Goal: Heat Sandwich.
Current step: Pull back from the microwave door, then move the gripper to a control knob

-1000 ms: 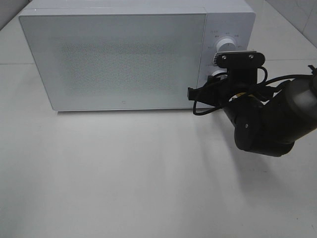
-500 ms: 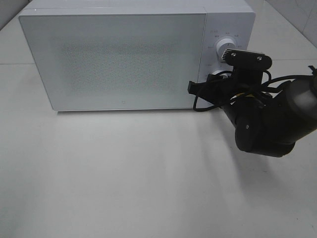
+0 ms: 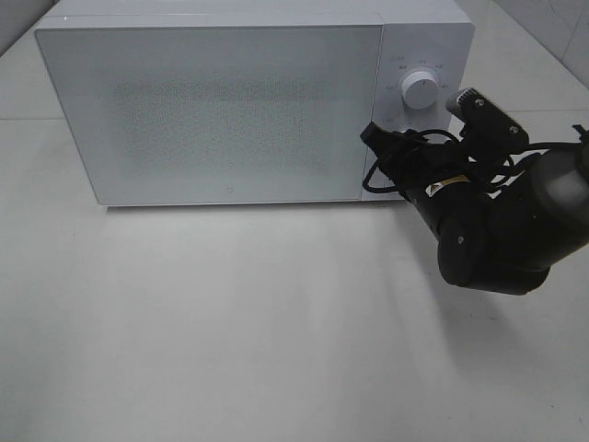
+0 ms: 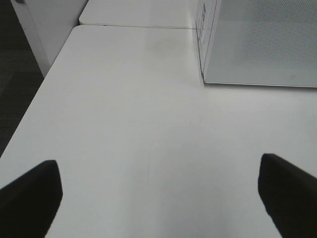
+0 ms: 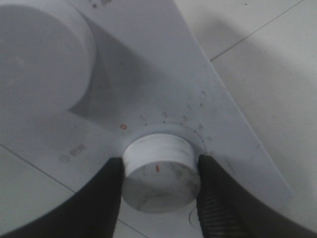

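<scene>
White microwave (image 3: 212,110), lower dial (image 5: 159,181): scale marks too blurred to read as numbers, red tick on the knob; other print too blurred to read. R gripper (image 5: 159,163) clamped on the lower dial. L gripper (image 4: 158,198) jaws wide apart, holding nothing, over the white table (image 3: 230,322). Door (image 3: 184,101) shut and frosted; sandwich can't be seen in any view.

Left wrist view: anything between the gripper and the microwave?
Nothing: only bare white table between the open left gripper and the microwave, shown in the left wrist view.
</scene>
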Controlling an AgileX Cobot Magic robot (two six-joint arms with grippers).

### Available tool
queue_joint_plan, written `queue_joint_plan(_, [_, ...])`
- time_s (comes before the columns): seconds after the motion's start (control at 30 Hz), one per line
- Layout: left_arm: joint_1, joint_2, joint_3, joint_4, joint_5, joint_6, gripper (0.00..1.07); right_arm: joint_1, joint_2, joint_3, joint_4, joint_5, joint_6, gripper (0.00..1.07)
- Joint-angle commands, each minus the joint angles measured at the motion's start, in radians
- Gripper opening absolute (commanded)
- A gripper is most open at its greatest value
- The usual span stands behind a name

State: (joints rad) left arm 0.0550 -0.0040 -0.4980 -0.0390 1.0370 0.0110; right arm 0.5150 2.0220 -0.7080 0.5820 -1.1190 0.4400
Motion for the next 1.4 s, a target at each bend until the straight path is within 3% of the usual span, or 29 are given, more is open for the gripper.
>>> queue_joint_plan(0.03, [0.002, -0.029, 0.003, -0.004, -0.001, 0.002, 1.01, 0.0, -0.018, -0.014, -0.004, -0.125, 0.174, 0.18])
queue_joint_plan(0.4, [0.002, -0.029, 0.003, -0.004, -0.001, 0.002, 1.01, 0.0, -0.018, -0.014, 0.009, -0.175, 0.453, 0.18])
queue_joint_plan(1.17, [0.002, -0.029, 0.003, -0.004, -0.001, 0.002, 1.01, -0.004, -0.015, -0.014, 0.195, -0.235, 1.038, 0.21])
queue_joint_plan(1.4, [0.002, -0.029, 0.003, -0.004, -0.001, 0.002, 1.01, -0.004, -0.015, -0.014, 0.209, -0.235, 1.09, 0.22])
